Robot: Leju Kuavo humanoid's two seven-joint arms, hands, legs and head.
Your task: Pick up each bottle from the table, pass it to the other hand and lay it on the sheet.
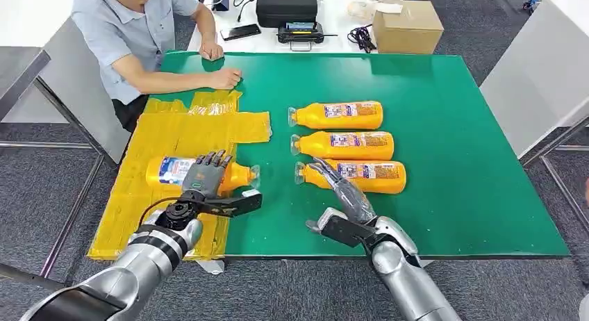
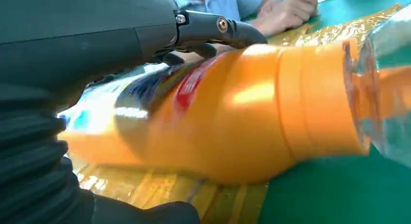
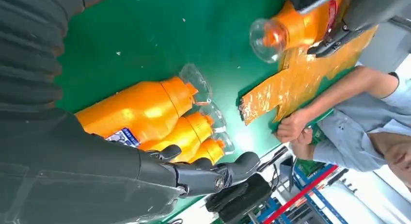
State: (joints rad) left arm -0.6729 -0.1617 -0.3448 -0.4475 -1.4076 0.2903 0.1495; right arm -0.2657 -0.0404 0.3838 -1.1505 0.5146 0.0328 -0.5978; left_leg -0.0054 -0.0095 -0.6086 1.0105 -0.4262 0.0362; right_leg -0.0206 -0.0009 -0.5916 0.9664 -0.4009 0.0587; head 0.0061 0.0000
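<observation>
An orange bottle (image 1: 167, 171) (image 2: 242, 117) lies on the yellow sheet (image 1: 173, 130), its clear cap (image 1: 254, 175) reaching over the green table (image 1: 451, 126). My left hand (image 1: 206, 174) arches over its middle; fingers (image 2: 218, 25) and thumb (image 2: 145, 214) stand slightly off it. Three more orange bottles lie side by side on the table: far (image 1: 340, 114), middle (image 1: 347, 145) and near (image 1: 368, 176) (image 3: 135, 112). Just above the near bottle's neck is my right hand (image 1: 340, 189), its fingers (image 3: 213, 178) stretched out and holding nothing.
A person sits at the table's far left corner, one hand (image 1: 224, 78) resting by the sheet's far edge. Behind the table are a cardboard box (image 1: 407, 26), a black case (image 1: 286, 5) and cables. The table's near edge runs just this side of both wrists.
</observation>
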